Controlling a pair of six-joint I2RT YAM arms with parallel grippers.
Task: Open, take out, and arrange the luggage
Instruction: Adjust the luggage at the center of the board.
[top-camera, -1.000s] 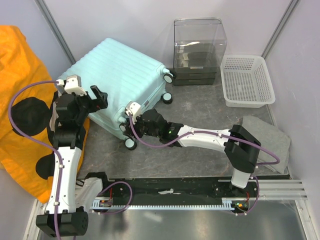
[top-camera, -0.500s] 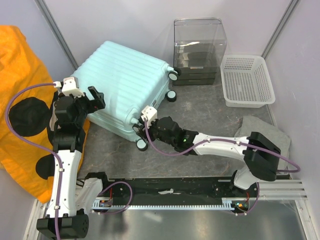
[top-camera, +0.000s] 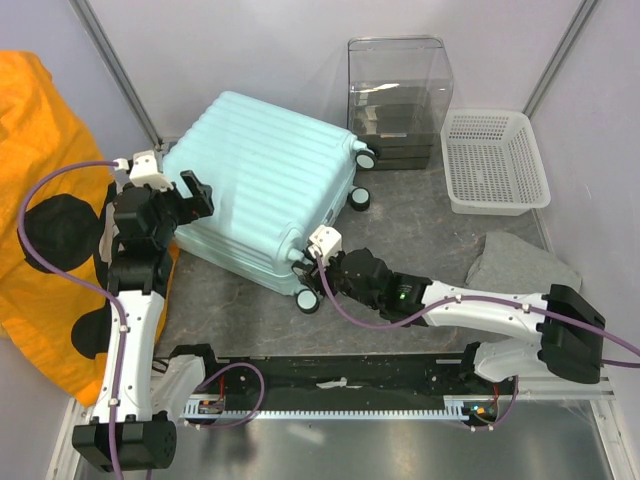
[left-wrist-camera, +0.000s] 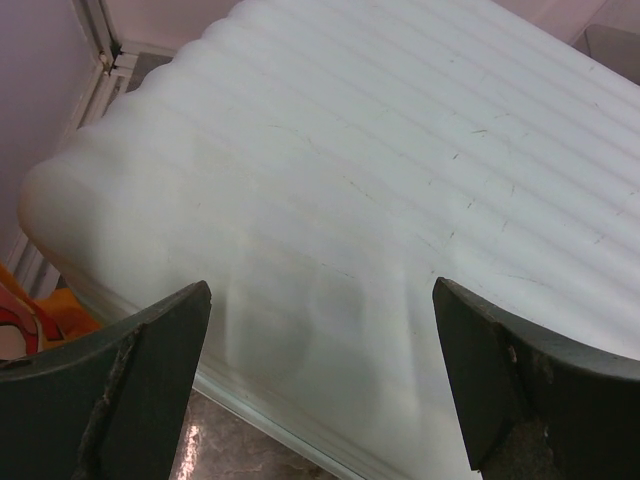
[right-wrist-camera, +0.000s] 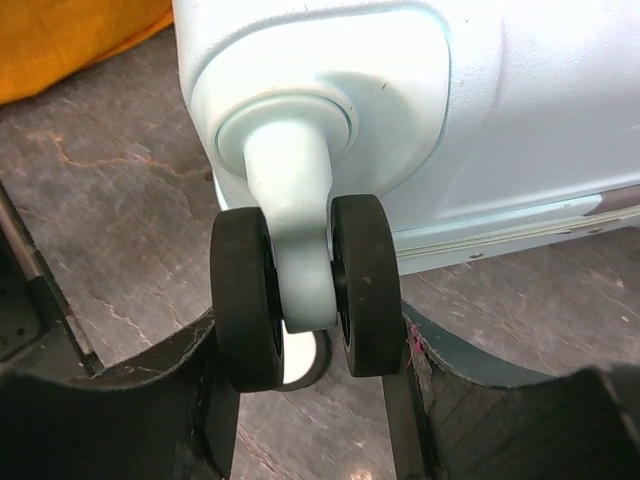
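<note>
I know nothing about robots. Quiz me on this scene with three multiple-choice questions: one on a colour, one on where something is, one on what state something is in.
1. What colour is the suitcase?
A. Red
B. Black
C. Mint

2. Where is the white mesh basket?
A. On top of the suitcase
B. At the back right, beside the clear plastic box
C. Inside that box

3. What is the right claw doing?
A. Closed around a spinner wheel of the suitcase
B. Holding the basket
C. Wide open, touching nothing

Answers:
1 C: its ribbed shell is pale mint.
2 B: it sits just right of the box.
3 A: the wrist view shows a finger on each side of the twin wheel.
</note>
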